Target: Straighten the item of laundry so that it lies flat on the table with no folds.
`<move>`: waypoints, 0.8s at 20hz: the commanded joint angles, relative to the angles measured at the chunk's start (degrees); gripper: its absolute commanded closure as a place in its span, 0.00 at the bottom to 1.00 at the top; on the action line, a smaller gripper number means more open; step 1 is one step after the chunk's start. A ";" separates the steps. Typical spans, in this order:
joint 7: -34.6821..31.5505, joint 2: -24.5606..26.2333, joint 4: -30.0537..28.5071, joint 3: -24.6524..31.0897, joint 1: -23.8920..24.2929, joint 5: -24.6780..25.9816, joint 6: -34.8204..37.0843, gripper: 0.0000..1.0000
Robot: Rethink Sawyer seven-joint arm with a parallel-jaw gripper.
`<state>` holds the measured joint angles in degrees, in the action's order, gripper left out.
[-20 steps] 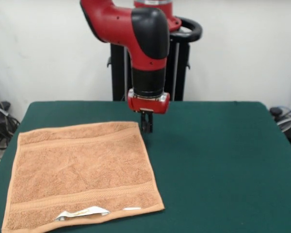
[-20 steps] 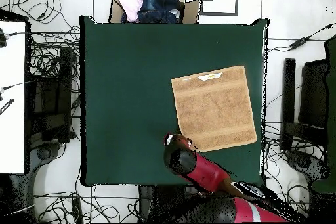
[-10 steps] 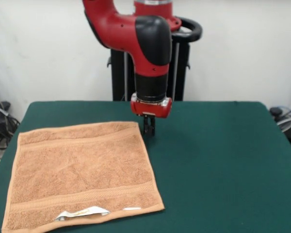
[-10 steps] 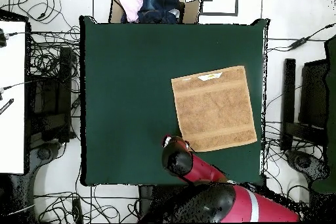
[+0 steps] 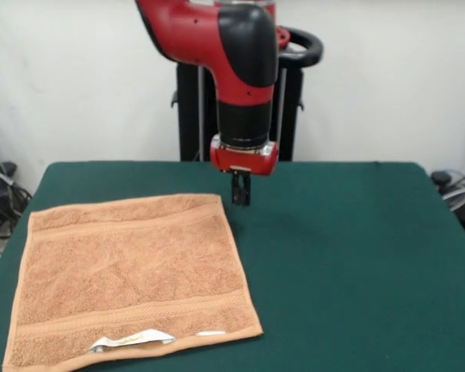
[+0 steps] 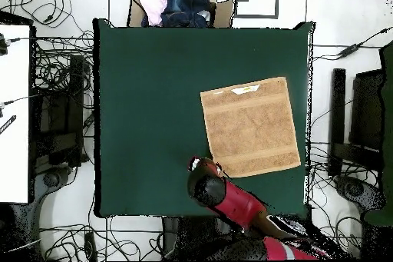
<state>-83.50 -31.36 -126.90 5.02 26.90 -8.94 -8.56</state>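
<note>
Towel (image 5: 132, 275): lies spread flat on the table (image 5: 349, 263), roughly square, with no fold visible; the white label (image 5: 130, 339) shows at its near edge.
Progress: by my judgement the straightening looks essentially done; at most a slight ripple near the label remains.
Gripper (image 5: 241, 194): hangs above bare felt, holding nothing; fingers appear pressed together.
Relation: the towel sits to the left of and nearer the camera than the gripper, its far right corner just beside the tips, not touching.
</note>
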 commanded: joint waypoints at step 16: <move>-2.49 6.37 9.93 5.35 11.39 9.80 7.18 1.00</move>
<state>-83.50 -28.91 -124.62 5.03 35.80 -2.50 -5.96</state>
